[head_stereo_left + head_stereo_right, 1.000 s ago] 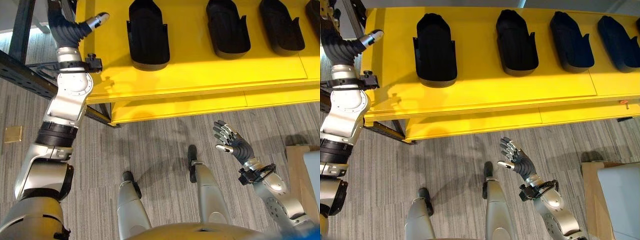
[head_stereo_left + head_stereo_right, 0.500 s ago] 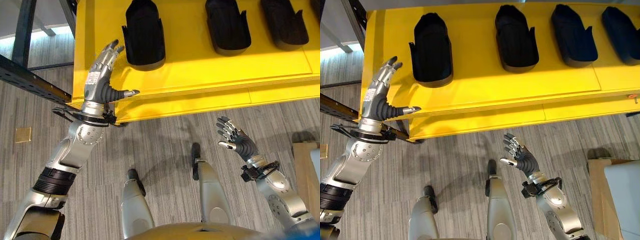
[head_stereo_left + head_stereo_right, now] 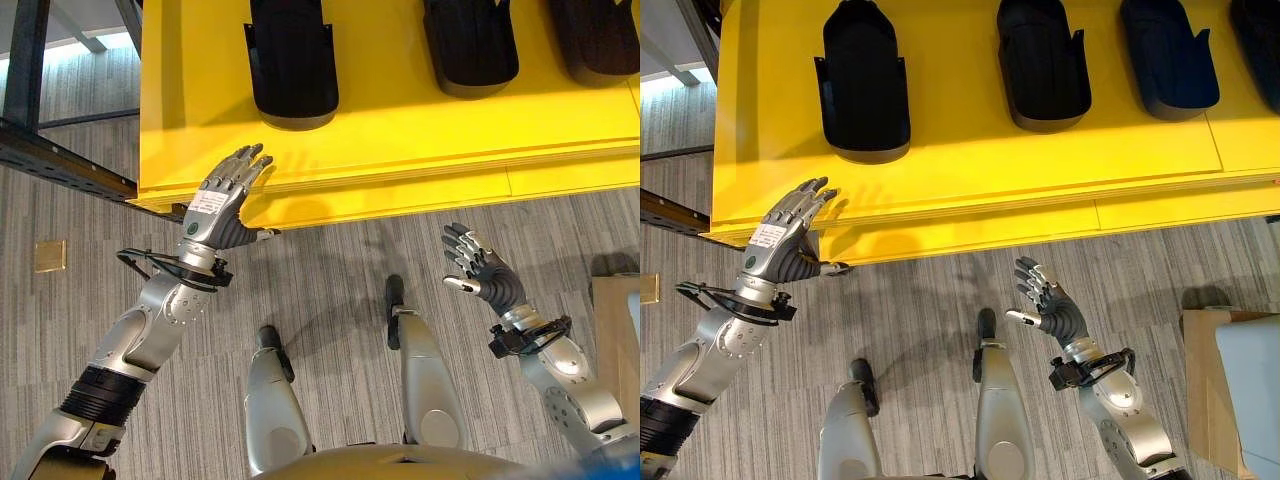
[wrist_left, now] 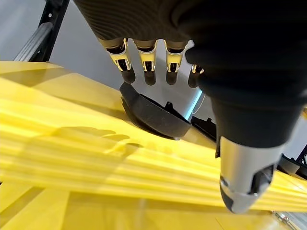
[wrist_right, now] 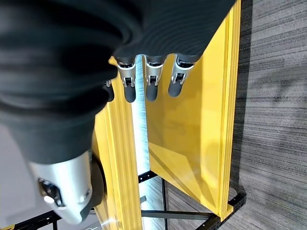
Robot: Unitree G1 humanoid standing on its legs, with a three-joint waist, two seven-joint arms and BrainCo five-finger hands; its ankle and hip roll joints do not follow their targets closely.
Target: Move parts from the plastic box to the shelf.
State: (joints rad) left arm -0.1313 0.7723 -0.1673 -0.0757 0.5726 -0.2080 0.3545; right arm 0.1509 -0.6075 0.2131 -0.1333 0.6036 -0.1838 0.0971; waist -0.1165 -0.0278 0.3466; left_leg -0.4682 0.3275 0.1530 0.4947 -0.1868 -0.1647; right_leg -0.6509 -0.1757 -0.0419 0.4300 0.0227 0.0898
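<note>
Lowered from high beside the shelf's far left corner a second ago, the left hand now hangs at the near left edge of the yellow shelf, its fingers straight and spread, tips reaching just over the shelf's front lip and thumb pointing right along the lower edge; it holds nothing. Right hand has barely shifted: it hovers over the grey striped carpet in front of the shelf, well apart from it, palm turned toward the left, fingers relaxed and apart, also empty. Black moulded parts sit in a row along the far side of the shelf top; the leftmost part lies just beyond the left hand's fingertips and not touching them, with a second part to its right and a third part further right. From the left wrist camera, the leftmost part shows just past the straight fingers, resting on the yellow surface. At the right edge of the scene, on the floor near the right arm, stands a pale box on a brown cardboard sheet; its contents cannot be made out.
</note>
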